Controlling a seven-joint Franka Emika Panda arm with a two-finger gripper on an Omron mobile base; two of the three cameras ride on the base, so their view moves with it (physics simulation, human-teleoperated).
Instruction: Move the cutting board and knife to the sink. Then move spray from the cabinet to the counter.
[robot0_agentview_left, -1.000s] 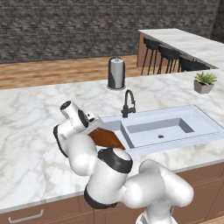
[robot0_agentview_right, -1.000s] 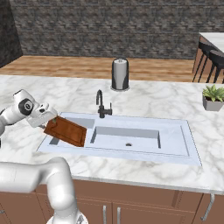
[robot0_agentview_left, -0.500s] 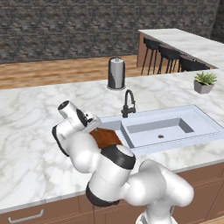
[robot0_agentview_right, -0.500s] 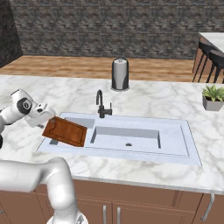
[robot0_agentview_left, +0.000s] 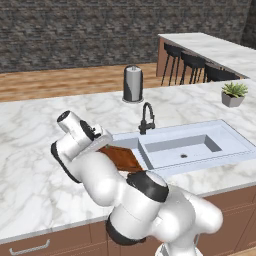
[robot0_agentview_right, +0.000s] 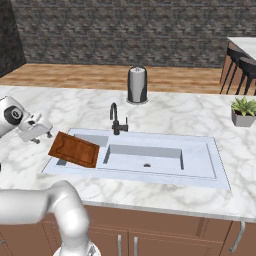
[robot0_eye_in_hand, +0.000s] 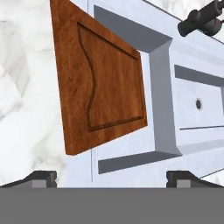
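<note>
With fingers (robot0_eye_in_hand: 43, 177) spread wide, I've backed off the board (robot0_agentview_right: 74, 149), leaving it on the sink (robot0_agentview_right: 165, 172) rim; knife next.

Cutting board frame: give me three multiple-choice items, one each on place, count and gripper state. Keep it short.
1. Where does the cutting board lie?
A. on the sink's left end
B. beside the potted plant
C. on the floor

2. How many potted plants stand on the counter?
A. none
B. one
C. three

3. The gripper is:
A. shut on the board
B. shut on the faucet
C. open, holding nothing

Key: 1 A, the board rests on the left part of the sink. 2 B, a single potted plant stands at the right. 3 C, the fingertips stand wide apart in the hand view.
</note>
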